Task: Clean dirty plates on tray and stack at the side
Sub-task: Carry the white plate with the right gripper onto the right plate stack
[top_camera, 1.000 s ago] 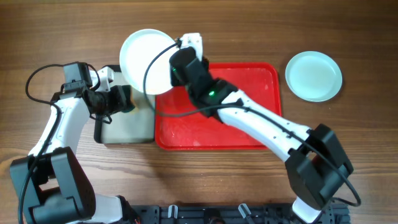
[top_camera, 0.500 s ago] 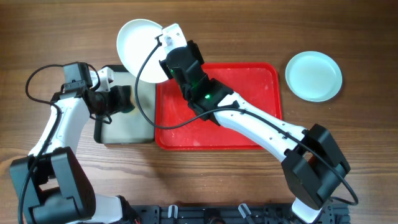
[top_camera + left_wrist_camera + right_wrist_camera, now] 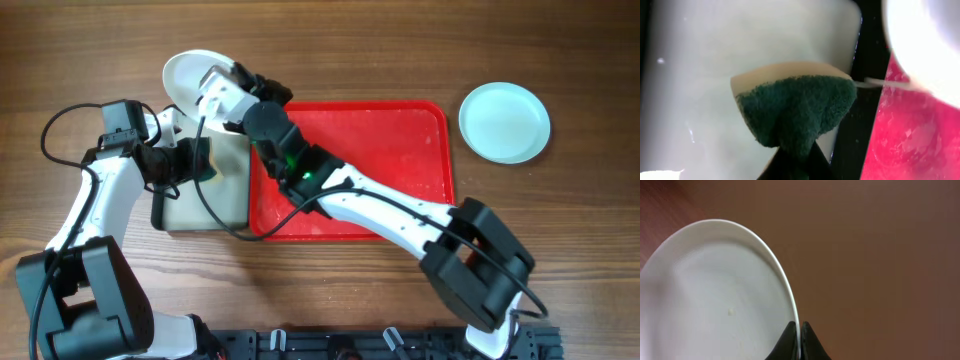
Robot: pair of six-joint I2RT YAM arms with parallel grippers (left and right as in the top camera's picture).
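Observation:
My right gripper [image 3: 222,80] is shut on the rim of a white plate [image 3: 185,76] and holds it tilted in the air above the table, left of the red tray [image 3: 400,150]. In the right wrist view the plate [image 3: 715,295] fills the left side, with a small speck on it, and its rim is pinched between the jaws of my right gripper [image 3: 799,330]. My left gripper [image 3: 795,160] is shut on a green and yellow sponge [image 3: 795,110] over the small pale tray [image 3: 200,205]. A mint-blue plate [image 3: 504,122] lies on the table at the far right.
The small black-rimmed tray [image 3: 715,60] with a pale inside stands against the left edge of the red tray [image 3: 910,140]. The right arm stretches across the red tray's left half. Bare wooden table [image 3: 330,50] lies behind both trays.
My right gripper has carried the white plate left and tilted it more on edge, from over the red tray's corner to over the table behind the small tray. The left arm has barely moved.

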